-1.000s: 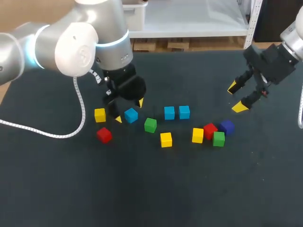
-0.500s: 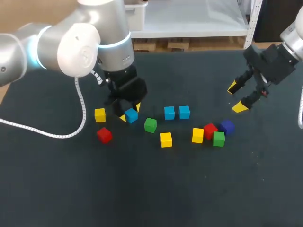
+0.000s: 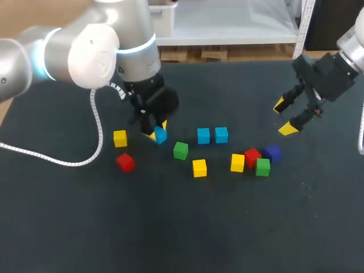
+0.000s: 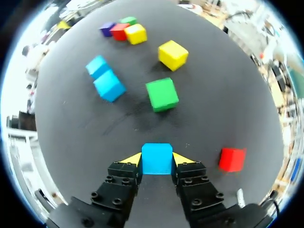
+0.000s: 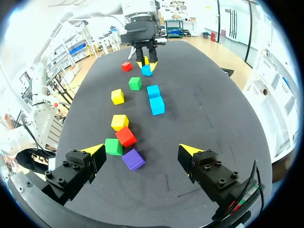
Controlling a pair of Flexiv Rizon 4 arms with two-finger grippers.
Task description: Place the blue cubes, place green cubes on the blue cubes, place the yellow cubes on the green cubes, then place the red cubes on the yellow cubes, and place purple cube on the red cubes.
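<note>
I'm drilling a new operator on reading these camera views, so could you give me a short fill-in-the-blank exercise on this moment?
1. The held cube between the fingers of the left gripper is ___ in colour.
2. The right gripper hangs above the table, holding nothing, with its fingers ___.
3. The number of yellow cubes lying on the table is ___.

Missing words: blue; open; three.
</note>
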